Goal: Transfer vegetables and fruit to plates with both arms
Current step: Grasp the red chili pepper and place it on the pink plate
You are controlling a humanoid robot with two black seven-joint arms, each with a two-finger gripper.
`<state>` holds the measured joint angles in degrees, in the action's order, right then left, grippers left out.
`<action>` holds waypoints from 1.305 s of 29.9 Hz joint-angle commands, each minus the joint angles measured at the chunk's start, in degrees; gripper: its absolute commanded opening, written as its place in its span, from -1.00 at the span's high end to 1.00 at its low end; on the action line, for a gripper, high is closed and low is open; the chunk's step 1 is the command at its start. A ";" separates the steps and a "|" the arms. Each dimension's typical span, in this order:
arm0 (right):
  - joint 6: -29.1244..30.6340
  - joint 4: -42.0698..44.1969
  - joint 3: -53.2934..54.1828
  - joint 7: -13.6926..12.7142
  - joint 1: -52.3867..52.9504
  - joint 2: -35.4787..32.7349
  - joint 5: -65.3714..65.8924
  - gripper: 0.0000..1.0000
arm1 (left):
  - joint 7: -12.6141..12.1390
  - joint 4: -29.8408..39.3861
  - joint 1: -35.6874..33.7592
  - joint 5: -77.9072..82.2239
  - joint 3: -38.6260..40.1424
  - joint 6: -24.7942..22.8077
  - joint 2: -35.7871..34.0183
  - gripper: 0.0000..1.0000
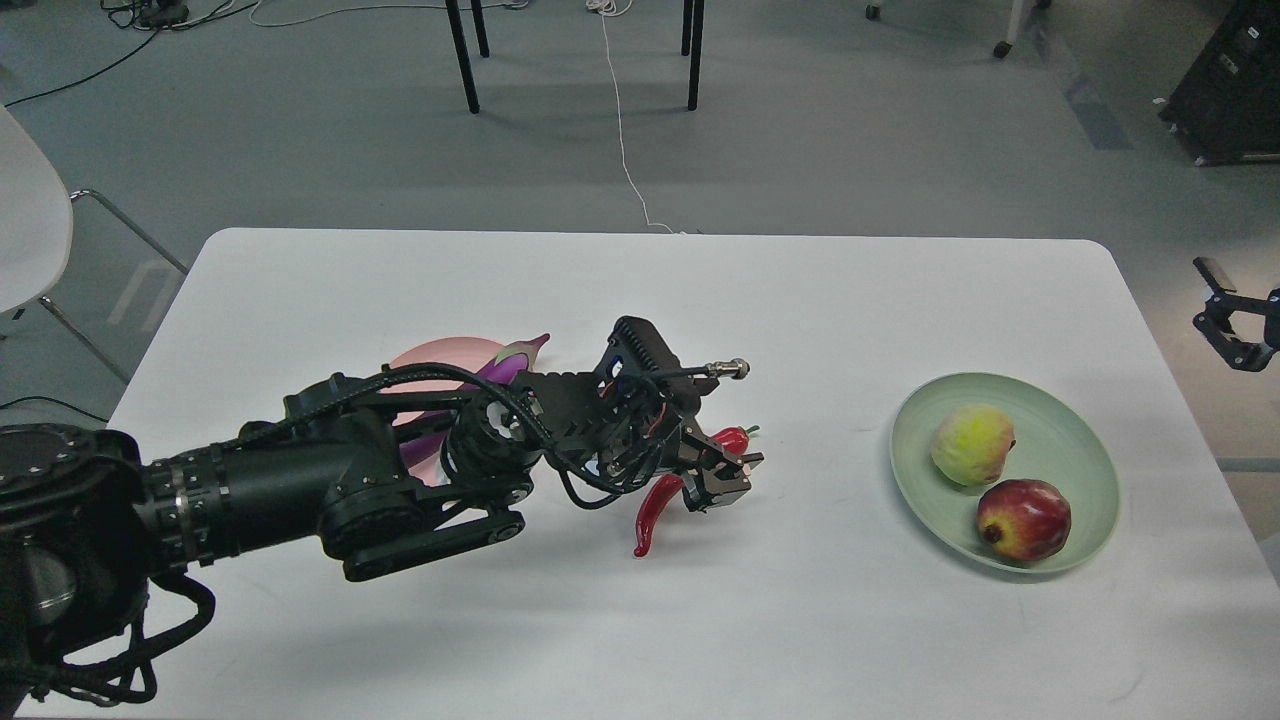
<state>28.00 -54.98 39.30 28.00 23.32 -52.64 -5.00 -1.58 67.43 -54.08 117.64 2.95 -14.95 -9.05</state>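
Observation:
My left gripper (pixel 718 474) is low over the middle of the red chili pepper (pixel 652 510), which lies on the white table; its jaws stand open on either side of the chili. The purple eggplant (pixel 512 358) lies on the pink plate (pixel 440 353), both mostly hidden behind my left arm. The yellow-green fruit (pixel 972 444) and the dark red fruit (pixel 1024 519) sit in the green plate (pixel 1090 450) at the right. My right gripper (pixel 1232 318) is open and empty at the right edge of the view, off the table.
The white table (pixel 800 620) has a rounded far right corner. Beyond its far edge are black chair legs (pixel 460 55) and a white cable (pixel 620 120) on the grey floor. A white chair (pixel 30 220) stands at the left.

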 commanded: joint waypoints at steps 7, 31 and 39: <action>0.00 -0.30 1.22 0.00 0.06 0.08 0.07 -0.97 | 0.09 -1.69 4.86 2.25 -0.14 0.01 -1.06 -0.03; 0.00 -0.30 1.84 0.00 0.68 0.70 0.16 -0.97 | 0.97 18.44 -1.12 2.07 0.65 -2.98 -32.78 0.77; 0.00 -0.39 1.92 0.00 0.85 0.61 0.16 -0.97 | 0.79 17.12 1.26 2.25 0.65 -2.89 -33.49 0.58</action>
<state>28.00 -55.36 41.14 28.00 24.16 -51.64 -4.83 -0.69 84.76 -53.23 119.85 3.53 -17.82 -42.70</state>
